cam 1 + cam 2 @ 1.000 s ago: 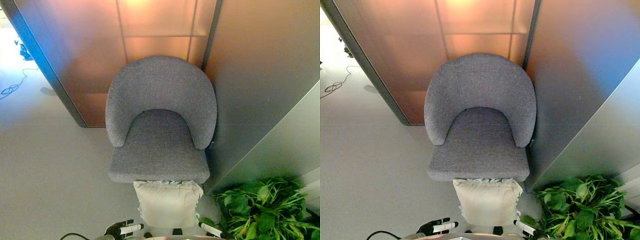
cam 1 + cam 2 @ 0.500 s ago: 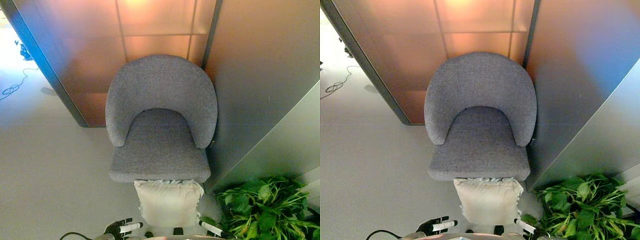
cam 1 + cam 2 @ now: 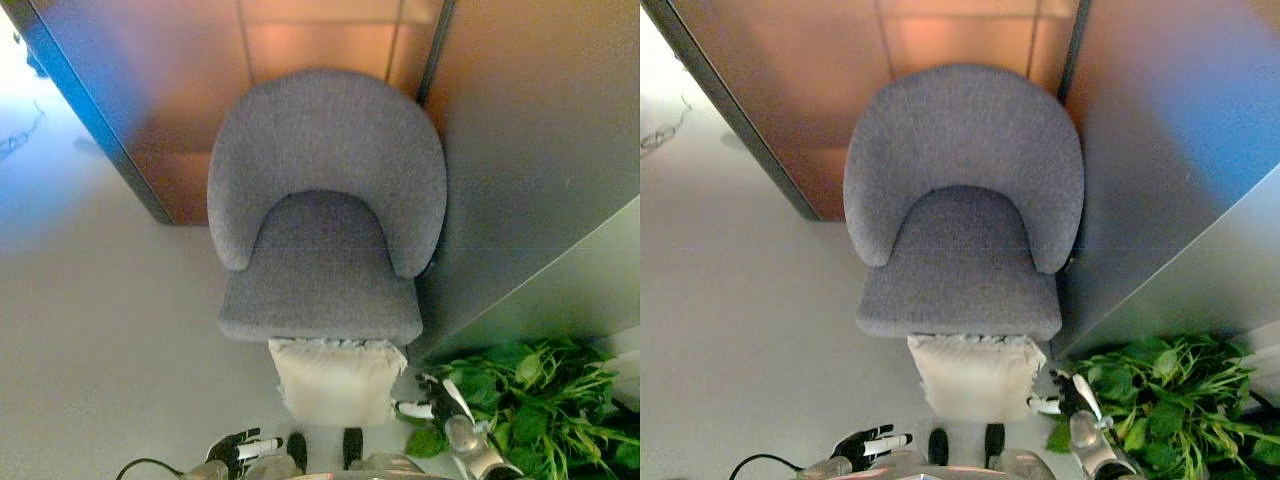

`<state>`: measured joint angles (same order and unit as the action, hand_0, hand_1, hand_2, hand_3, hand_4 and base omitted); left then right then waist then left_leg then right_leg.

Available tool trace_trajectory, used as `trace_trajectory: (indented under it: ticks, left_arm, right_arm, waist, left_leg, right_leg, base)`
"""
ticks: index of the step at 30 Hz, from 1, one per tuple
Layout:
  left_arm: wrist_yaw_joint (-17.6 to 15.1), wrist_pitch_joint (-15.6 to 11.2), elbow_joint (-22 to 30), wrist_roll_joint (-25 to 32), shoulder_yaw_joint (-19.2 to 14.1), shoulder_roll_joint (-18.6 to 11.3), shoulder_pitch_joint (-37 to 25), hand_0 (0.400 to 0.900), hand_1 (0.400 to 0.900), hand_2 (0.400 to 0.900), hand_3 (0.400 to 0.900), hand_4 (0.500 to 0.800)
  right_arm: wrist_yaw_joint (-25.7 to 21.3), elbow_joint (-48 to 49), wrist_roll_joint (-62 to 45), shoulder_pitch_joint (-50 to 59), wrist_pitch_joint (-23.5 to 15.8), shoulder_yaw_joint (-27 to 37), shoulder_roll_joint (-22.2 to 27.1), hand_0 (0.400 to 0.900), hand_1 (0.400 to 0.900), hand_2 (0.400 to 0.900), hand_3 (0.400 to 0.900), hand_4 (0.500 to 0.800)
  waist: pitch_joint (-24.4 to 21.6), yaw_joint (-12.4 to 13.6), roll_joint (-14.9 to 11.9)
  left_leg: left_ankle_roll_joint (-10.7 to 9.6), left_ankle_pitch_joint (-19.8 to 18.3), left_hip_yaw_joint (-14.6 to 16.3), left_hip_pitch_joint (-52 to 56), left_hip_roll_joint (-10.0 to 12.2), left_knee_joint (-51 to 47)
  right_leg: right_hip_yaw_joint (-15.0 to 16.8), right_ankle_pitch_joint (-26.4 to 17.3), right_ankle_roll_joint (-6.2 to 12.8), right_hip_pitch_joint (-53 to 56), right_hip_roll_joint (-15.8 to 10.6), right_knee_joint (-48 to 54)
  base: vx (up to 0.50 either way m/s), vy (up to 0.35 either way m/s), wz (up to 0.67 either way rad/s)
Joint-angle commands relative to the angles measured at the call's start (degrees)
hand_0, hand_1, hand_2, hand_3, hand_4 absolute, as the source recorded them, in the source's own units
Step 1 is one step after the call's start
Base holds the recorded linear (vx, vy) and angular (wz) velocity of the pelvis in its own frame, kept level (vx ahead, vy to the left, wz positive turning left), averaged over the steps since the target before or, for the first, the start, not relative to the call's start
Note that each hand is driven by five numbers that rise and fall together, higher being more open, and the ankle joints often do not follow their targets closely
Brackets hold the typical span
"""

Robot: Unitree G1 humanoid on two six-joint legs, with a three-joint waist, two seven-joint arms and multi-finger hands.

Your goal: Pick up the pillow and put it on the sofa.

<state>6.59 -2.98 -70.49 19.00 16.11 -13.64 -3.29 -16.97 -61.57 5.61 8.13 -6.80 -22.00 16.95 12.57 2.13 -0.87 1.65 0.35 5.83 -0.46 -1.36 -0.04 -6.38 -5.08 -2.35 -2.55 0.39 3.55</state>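
A cream pillow (image 3: pixel 335 380) leans upright on the floor against the front edge of a grey round-backed sofa chair (image 3: pixel 320 270). My right hand (image 3: pixel 428 400) is just right of the pillow's lower right corner, its fingers relaxed and pointing toward the pillow; I cannot tell if it touches. It also shows in the right eye view (image 3: pixel 1060 396). My left hand (image 3: pixel 238 447) hangs low at the bottom, left of and below the pillow, fingers loosely spread and empty.
A leafy green plant (image 3: pixel 530 400) stands close at the right, beside my right arm. A brown panel wall (image 3: pixel 310 40) rises behind the chair and a grey wall (image 3: pixel 540 200) at the right. Pale floor (image 3: pixel 100 330) spreads to the left.
The camera has tilted down, so the whole scene sits higher in view. My right hand has risen from the bottom edge to beside the pillow's lower right corner. The left hand has barely moved.
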Motion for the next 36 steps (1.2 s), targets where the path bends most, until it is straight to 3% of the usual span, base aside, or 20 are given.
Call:
trace_trajectory:
  ticks: [1, 6, 13, 23, 25, 27, 36]
  left_arm:
    - [-1.3, -3.49, -0.05, 4.46, 0.8, -2.02, -5.17, 0.9, 0.9, 0.9, 0.9, 0.8]
    - [0.06, -5.96, 3.08, 8.3, 1.8, -4.03, -6.98, 0.9, 0.9, 0.9, 0.9, 0.8]
    - [1.68, -8.59, 10.9, 14.21, 3.09, -5.63, -7.72, 0.9, 0.9, 0.9, 0.9, 0.8]
    - [1.12, -12.51, 25.25, 21.32, 5.38, -6.0, -5.46, 0.9, 0.9, 0.9, 0.9, 0.8]
    - [2.16, -13.01, 27.4, 23.38, 5.53, -6.32, -4.65, 0.9, 0.9, 0.9, 0.9, 0.8]
    - [2.92, -13.36, 29.3, 24.83, 5.6, -6.77, -3.61, 0.9, 0.9, 0.9, 0.9, 0.8]
    - [2.66, -15.31, 31.1, 25.45, 6.12, -7.95, -2.61, 0.9, 0.9, 0.9, 0.9, 0.8]
  right_arm:
    - [-8.61, 6.93, 4.26, 8.52, -0.88, -2.04, 4.33, 0.9, 0.9, 0.9, 0.9, 0.8]
    - [-11.84, 13.84, 3.79, 14.85, 2.96, -2.93, 8.03, 0.9, 0.9, 0.9, 0.9, 0.8]
    - [-12.57, 21.74, 0.43, 20.42, 5.03, -1.83, 13.64, 0.9, 0.9, 0.9, 0.9, 0.8]
    - [-12.85, 27.66, -1.33, 25.86, 4.53, -1.41, 19.63, 0.9, 0.9, 0.9, 0.9, 0.8]
    - [-12.69, 27.98, -1.11, 26.89, 4.38, -1.78, 20.15, 0.9, 0.9, 0.9, 0.9, 0.8]
    - [-11.92, 27.88, -0.97, 28.1, 4.22, -2.51, 20.99, 0.9, 0.9, 0.9, 0.9, 0.8]
    - [-10.57, 23.81, -0.26, 35.15, 4.91, -5.93, 22.25, 0.9, 0.9, 0.9, 0.9, 0.8]
  waist:
    - [6.64, 0.57, -1.24]
    - [12.85, 0.64, -0.31]
    - [17.22, 0.57, 0.99]
    - [17.22, 0.68, 4.5]
    - [17.22, 0.9, 5.25]
    - [17.22, 1.11, 6.04]
    - [17.22, 2.13, 8.69]
  left_leg:
    - [0.44, -1.86, -3.06, -8.01, -2.05, 6.64]
    - [0.62, -1.94, -3.04, -19.54, -2.29, 14.72]
    - [0.57, -2.2, -3.55, -31.99, -3.05, 21.14]
    - [0.8, -2.78, -4.44, -53.05, -2.94, 32.09]
    - [0.8, -2.47, -4.54, -57.09, -2.92, 34.17]
    - [0.46, -4.46, -4.74, -60.42, -3.03, 37.52]
    - [0.47, -5.97, -3.53, -72.61, -3.86, 47.77]
  right_leg:
    - [-0.41, 4.52, 5.08, -4.72, -3.73, -8.92]
    - [-1.08, 5.35, 4.6, -17.14, -4.24, -18.28]
    - [-1.28, 6.11, 4.01, -29.74, -4.17, -25.3]
    - [0.45, 5.75, 2.66, -51.34, -5.41, -35.7]
    - [1.08, 5.86, 2.26, -55.13, -5.27, -38.68]
    - [1.94, 8.04, 2.24, -58.35, -5.02, -42.73]
    - [3.21, 11.14, 0.95, -70.61, -5.31, -55.68]
  base:
    - [-0.2, -0.04, 0.14]
    - [-0.14, -0.013, 0.14]
    - [-0.09, -0.003, 0.16]
    - [-0.03, 0.027, 0.13]
    - [0.06, 0.034, 0.05]
    - [0.1, 0.055, 0.06]
    - [-0.02, 0.041, 0.14]
